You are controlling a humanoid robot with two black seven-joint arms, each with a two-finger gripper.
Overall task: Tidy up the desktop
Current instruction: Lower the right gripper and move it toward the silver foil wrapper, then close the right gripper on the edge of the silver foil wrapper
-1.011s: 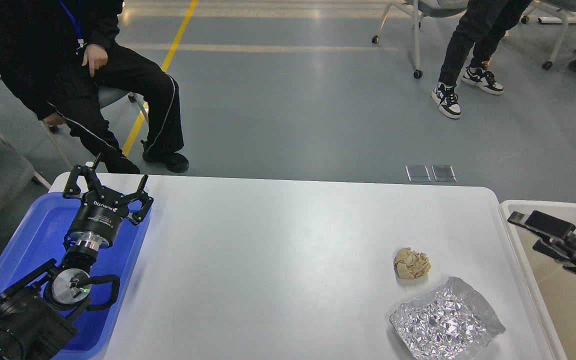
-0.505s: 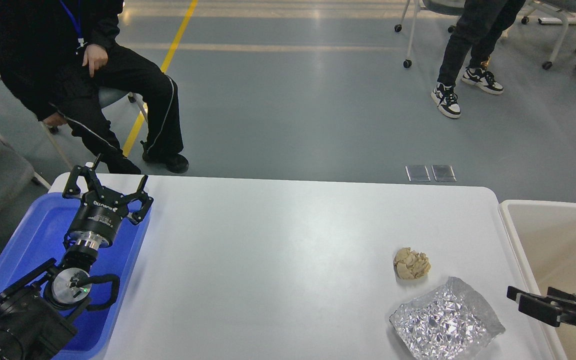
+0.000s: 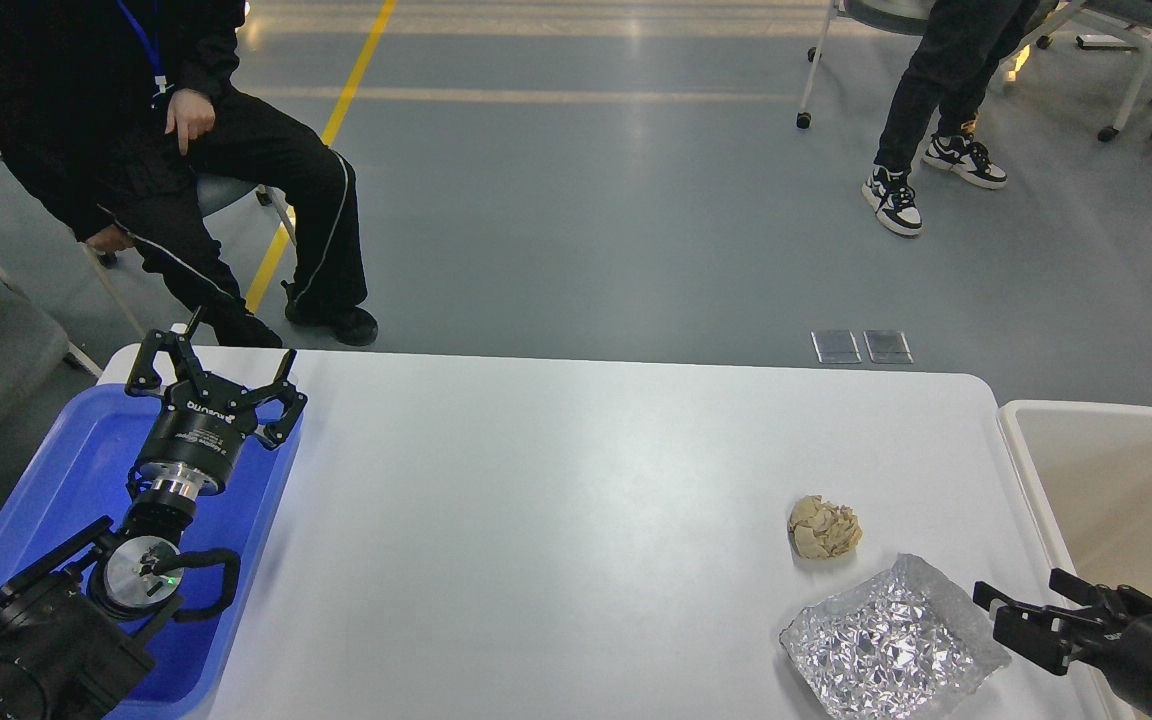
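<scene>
Right gripper (image 3: 1021, 612) jaws spread beside foil (image 3: 894, 640) at desk (image 3: 556, 520) right edge, lined up to pinch; left gripper (image 3: 216, 375) spread, parked over tray (image 3: 66, 470).

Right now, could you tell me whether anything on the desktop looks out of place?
Yes: two bits of litter sit near the right end of the desktop. A crumpled tan paper wad lies just beyond a wrinkled silver foil piece. The right tool is beside the foil.

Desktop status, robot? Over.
Left gripper open, empty, above blue tray. Right gripper open, beside foil. Desktop not tidy: foil, paper wad. Nothing blocking.
</scene>
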